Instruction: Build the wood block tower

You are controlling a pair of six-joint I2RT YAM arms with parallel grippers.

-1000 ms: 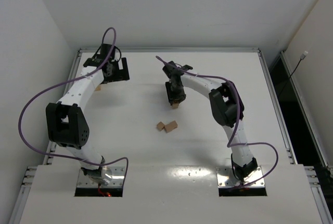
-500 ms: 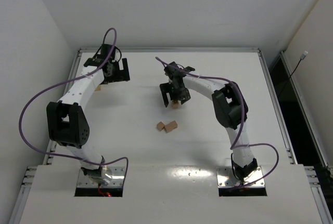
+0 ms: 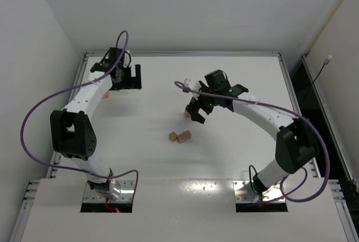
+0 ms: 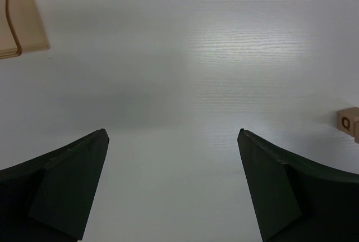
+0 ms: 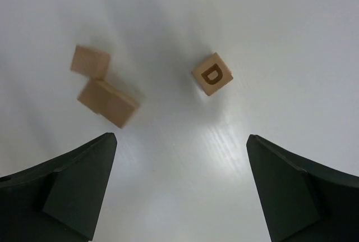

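No wood block tower shows as a stack; I see only separate small tan cubes on the white table. One cube with a D on top (image 5: pixel 212 73) stands alone, just left of my right gripper (image 3: pixel 195 113) in the top view (image 3: pixel 187 116). My right gripper (image 5: pixel 180 136) is open and empty above the table. Three more cubes (image 5: pixel 90 61) (image 5: pixel 107 103) lie touching each other, nearer the table's front (image 3: pixel 179 136). My left gripper (image 4: pixel 173 132) is open and empty at the far left (image 3: pixel 129 79). One lettered cube (image 4: pixel 349 121) shows at its view's right edge.
A flat tan tray (image 4: pixel 19 14) lies at the far left, partly under my left arm (image 3: pixel 105 95). Metal rails (image 3: pixel 182 54) frame the table, with white walls on both sides. Purple cables loop from both arms.
My right gripper opened and let go of the D cube on the table, then drew back to the right. Its elbow swung out to the right. The left arm stayed put.
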